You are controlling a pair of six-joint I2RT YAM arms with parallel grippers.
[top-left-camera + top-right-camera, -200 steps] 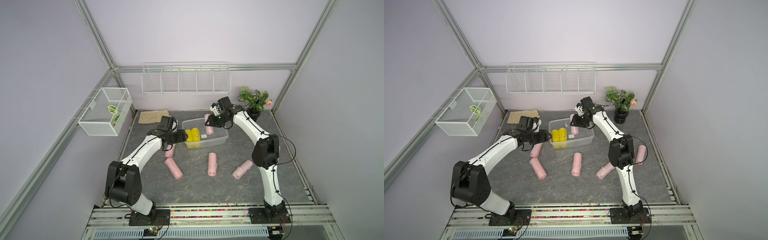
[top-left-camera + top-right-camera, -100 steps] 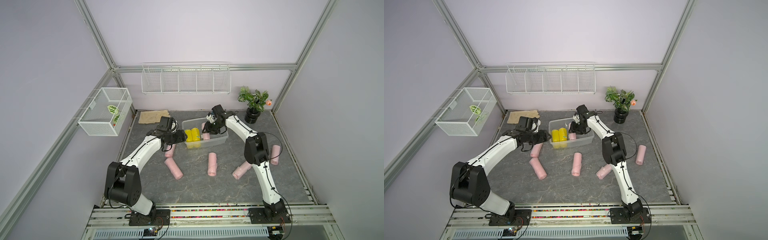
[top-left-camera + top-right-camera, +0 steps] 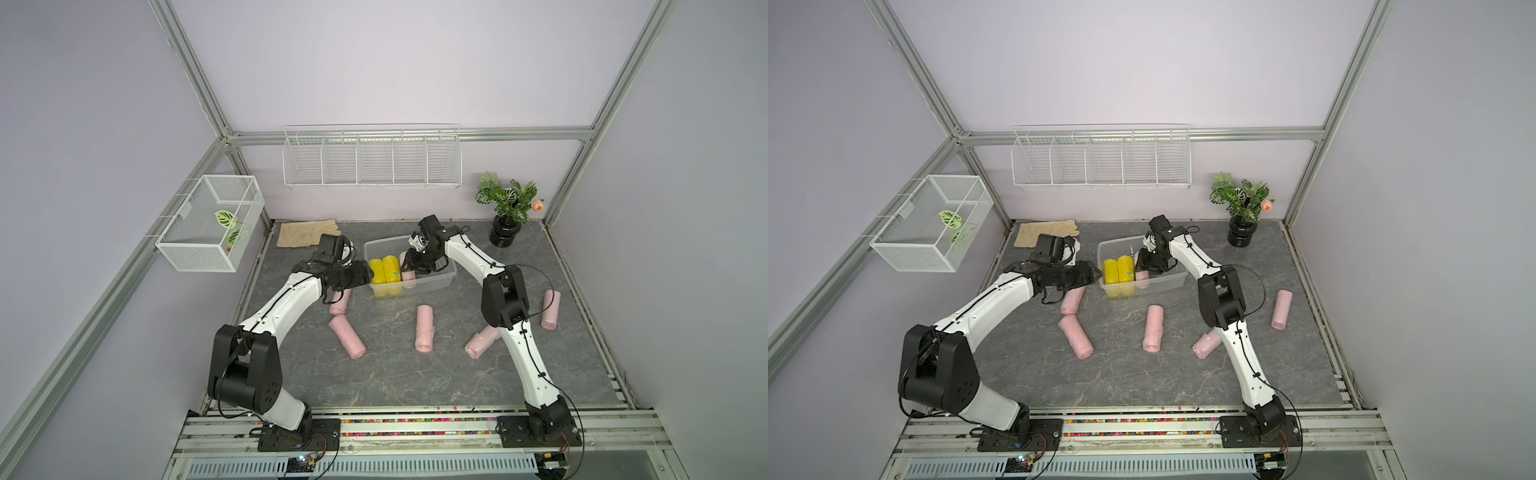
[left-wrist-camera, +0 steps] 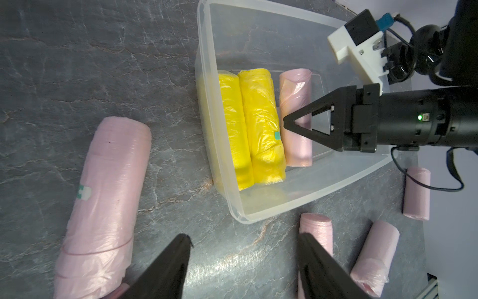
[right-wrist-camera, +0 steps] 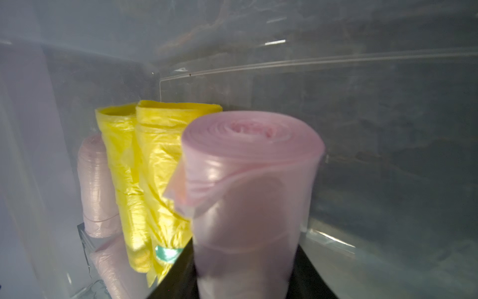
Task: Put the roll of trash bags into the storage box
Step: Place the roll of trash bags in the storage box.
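Left arm (image 3: 286, 303) and right arm (image 3: 469, 253) in white shells, chunky black joints (image 3: 243, 370), thin black cables (image 4: 439, 188), right gripper (image 4: 285, 121) with black triangular fingers (image 4: 315, 136), white camera bracket (image 4: 354, 49) (blue plug (image 4: 385, 24) on top), green light (image 4: 419, 117)

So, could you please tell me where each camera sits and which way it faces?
Top views: high in front, looking down; both arms show, storage box central.
Left wrist: outside the box, facing it; open left gripper and right gripper show.
Right wrist: inside the box, facing the held pink roll; fingers show.
Shared: yellow rolls in all.
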